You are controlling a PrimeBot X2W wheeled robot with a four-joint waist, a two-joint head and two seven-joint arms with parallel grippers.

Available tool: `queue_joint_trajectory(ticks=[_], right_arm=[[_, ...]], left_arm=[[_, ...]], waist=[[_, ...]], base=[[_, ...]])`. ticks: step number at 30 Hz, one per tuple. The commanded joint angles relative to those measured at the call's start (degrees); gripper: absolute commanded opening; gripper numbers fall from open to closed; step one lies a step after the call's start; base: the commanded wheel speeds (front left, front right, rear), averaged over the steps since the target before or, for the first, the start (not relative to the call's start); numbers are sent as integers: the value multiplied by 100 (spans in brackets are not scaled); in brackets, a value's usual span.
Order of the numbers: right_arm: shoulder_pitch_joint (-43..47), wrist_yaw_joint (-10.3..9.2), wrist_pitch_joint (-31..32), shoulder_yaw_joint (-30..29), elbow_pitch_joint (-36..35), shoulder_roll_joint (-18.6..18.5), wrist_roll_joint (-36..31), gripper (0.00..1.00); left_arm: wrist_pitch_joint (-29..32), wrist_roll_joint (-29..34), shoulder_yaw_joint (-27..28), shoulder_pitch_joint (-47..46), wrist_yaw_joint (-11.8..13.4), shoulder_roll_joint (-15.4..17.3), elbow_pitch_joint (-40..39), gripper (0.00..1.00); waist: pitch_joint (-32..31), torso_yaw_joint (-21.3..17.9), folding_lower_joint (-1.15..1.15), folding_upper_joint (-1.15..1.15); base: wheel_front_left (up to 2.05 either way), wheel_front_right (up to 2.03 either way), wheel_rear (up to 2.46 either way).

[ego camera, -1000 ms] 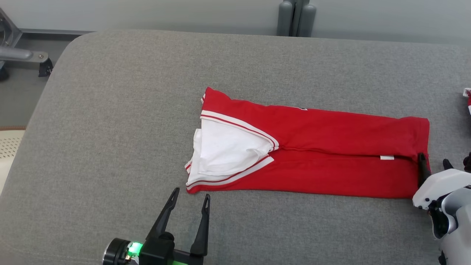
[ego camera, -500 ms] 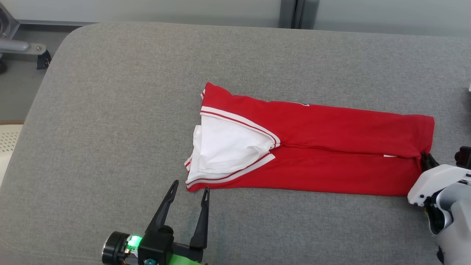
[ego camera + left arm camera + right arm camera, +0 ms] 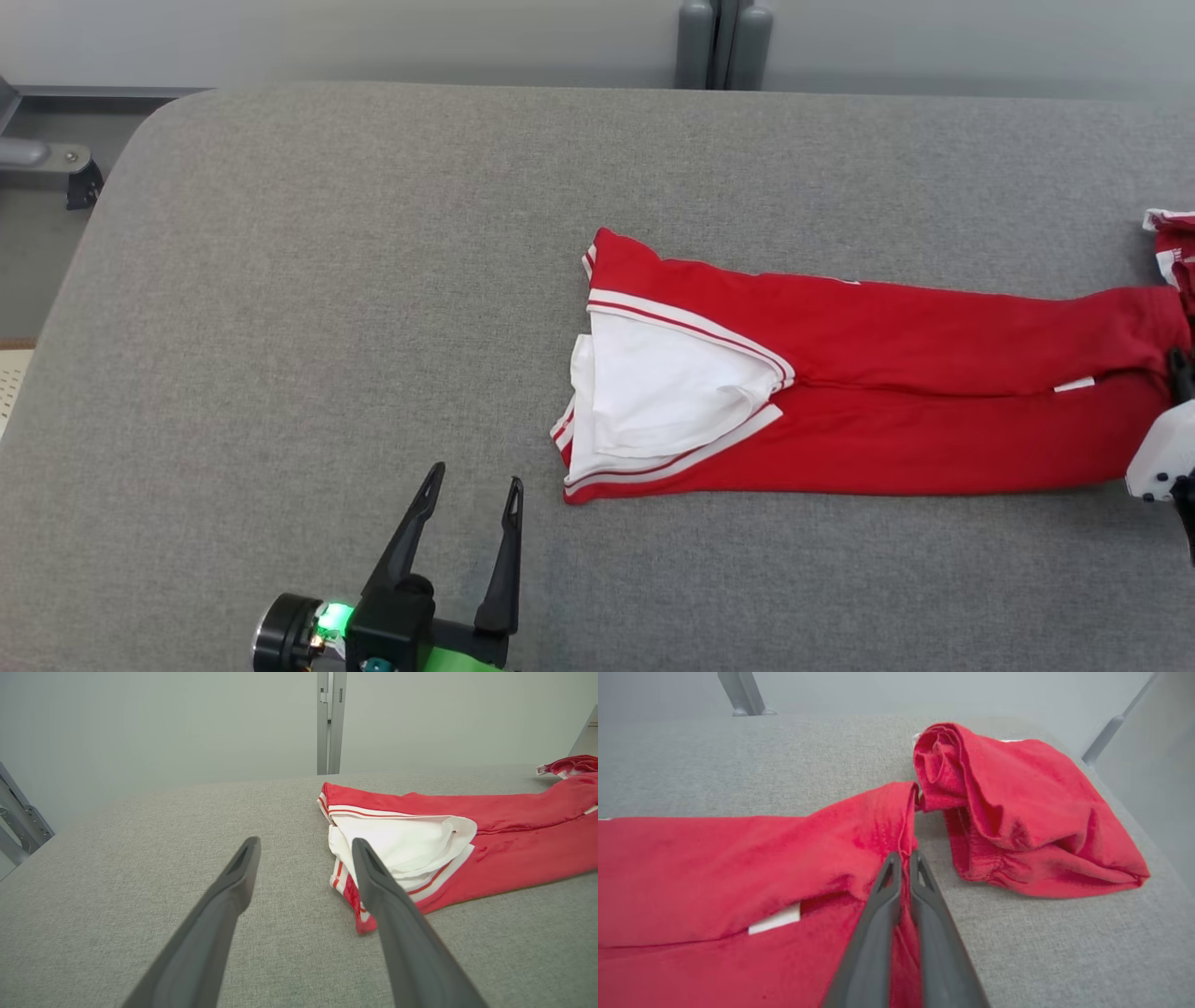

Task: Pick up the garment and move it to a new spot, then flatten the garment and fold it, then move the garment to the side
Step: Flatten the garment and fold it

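- right gripper (image 3: 903, 856): fingers together, clamped on the right-end hem of the long folded red garment with white striped trim and a white inner panel (image 3: 714, 872); a thin bit of cloth is pinched between the tips
- in the head view the right gripper (image 3: 1180, 369) sits at the far right edge, on that same end of the garment (image 3: 887, 401)
- small white tag (image 3: 774, 919) lies just left of the pinch, on the seam where the two folded halves meet
- garment lies on the grey fabric-covered table (image 3: 327, 280) except for its lifted right end, right of centre, running left to right, white-trimmed end to the left
- second crumpled red cloth bundle (image 3: 1031, 812) sits just right of the pinched hem, very close; cannot tell if they touch
- left gripper (image 3: 471, 476): fingers apart, holding nothing, near edge of the table, just near-left of the white-trimmed end, not touching it
- step, my read: lengthwise folding looks done; this grip is for a cross fold or the move to the side, cannot tell which
- next move calls for: keeping the pinch tight and the layers together, clearing the red bundle; the left gripper could grip or pin the trimmed end
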Motion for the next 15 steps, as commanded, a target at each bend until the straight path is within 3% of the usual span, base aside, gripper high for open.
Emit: queue_joint_trajectory(ticks=[1, 9, 15], right_arm=[[124, -10, 40, 64, -179, 41, 86, 0], [486, -9, 551, 474, -1909, 438, 321, 0], [693, -9, 1049, 651, -3130, 976, 220, 0]], left_arm=[[-16, 16, 0, 67, -31, 0, 28, 100], [-16, 18, -44, 121, -40, 2, 69, 100], [-16, -29, -151, 128, -81, 1, 116, 100]], waist=[[-78, -31, 0, 0], [-281, 129, 0, 0], [-304, 442, 0, 0]], base=[[0, 0, 0], [0, 0, 0], [0, 0, 0]])
